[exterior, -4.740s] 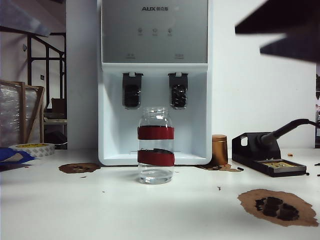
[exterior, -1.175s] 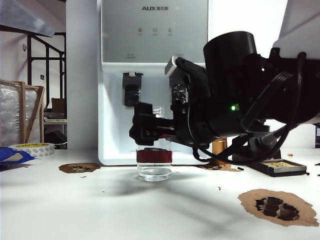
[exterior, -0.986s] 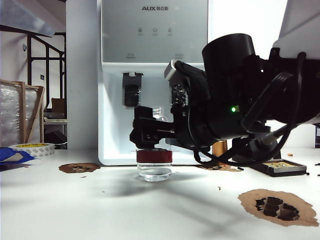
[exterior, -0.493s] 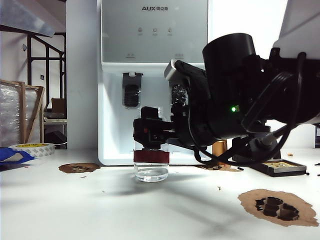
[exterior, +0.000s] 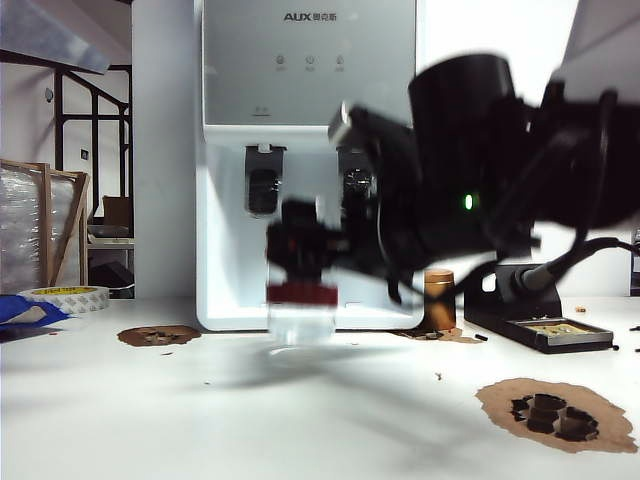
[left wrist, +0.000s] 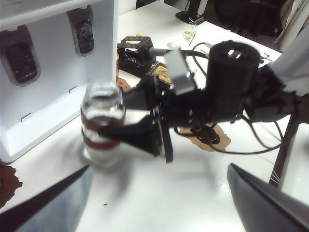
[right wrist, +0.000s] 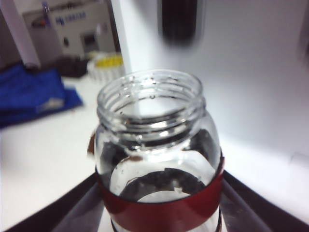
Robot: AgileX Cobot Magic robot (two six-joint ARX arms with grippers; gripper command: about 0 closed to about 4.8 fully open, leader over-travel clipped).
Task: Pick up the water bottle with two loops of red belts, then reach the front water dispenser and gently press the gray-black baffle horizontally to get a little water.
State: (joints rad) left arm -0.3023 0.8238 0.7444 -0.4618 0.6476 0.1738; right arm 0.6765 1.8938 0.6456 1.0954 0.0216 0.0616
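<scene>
Right pincer (exterior: 300, 245) is clamping the water bottle (exterior: 301, 305) around its upper body in the exterior view, and both are appearing motion-blurred; whether the base is touching the tabletop (exterior: 300, 420) cannot be told. The bottle is sitting in front of the water dispenser (exterior: 310, 160), toward the tabletop's far edge. The gray-black baffle (exterior: 356, 180) is showing just above and beside the pincer, apart from the bottle. A copper-brown cylinder (exterior: 439, 298) is standing beside the dispenser base.

In the left wrist view, the left pincer (left wrist: 159, 193) is standing wide open with nothing between its fingers, hanging above the tabletop near its front edge, well apart from the bottle (left wrist: 102, 123). The right pincer's dark fingers (left wrist: 137, 137) are lying on either side of the red bands.

In the right wrist view, the bottle (right wrist: 157, 164) is filling the frame between the dark fingers, mouth open and upright, with the dispenser's white front close behind it.

Judged progress: the grasp is done and the lift appears to be starting. Remaining: carrying the bottle to the baffle, pressing it gently and horizontally, and taking a little water.
</scene>
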